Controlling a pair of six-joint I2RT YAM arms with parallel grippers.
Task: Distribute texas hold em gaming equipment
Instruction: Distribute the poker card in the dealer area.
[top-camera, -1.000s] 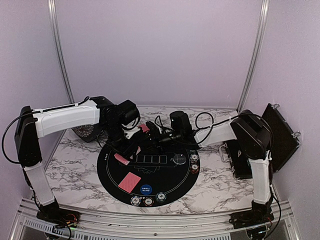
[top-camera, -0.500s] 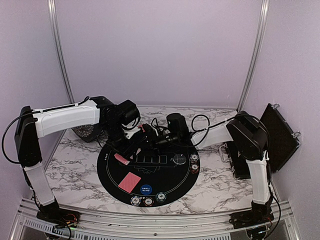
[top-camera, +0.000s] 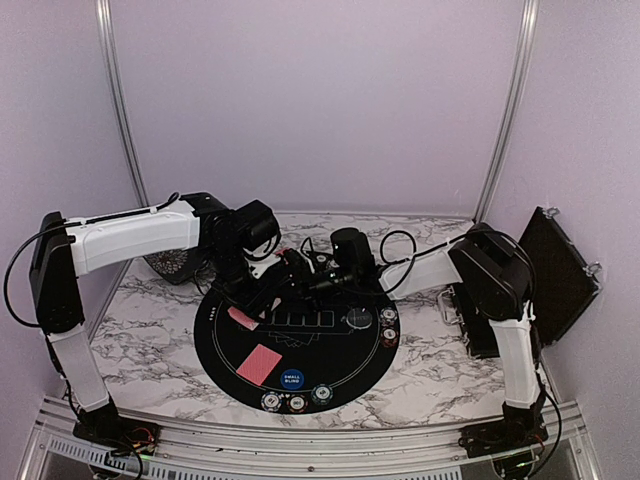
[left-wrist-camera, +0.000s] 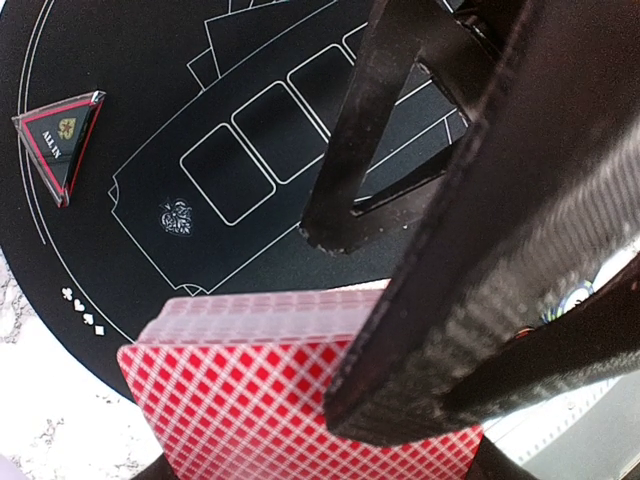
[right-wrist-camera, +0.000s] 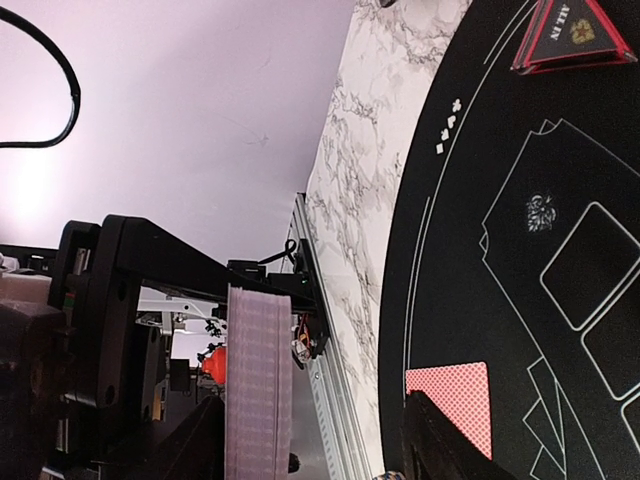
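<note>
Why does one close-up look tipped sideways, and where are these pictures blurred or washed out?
Right wrist view: the camera is rolled, so the mat runs upright; the wall glows pale at left. Left wrist view: the deck of cards, close to the lens, looks soft, the triangular marker crisp. Top view: even, soft light.

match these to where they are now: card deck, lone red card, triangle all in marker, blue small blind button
Things:
1 card deck
2 lone red card
3 all in marker
4 small blind button

Places:
a by the mat's left rim
b near rim, next to the poker chips
c held off the mat by the left arm
d flat, face down, just behind the button

Pairs: 1-c, 2-d, 3-a, 4-b
</note>
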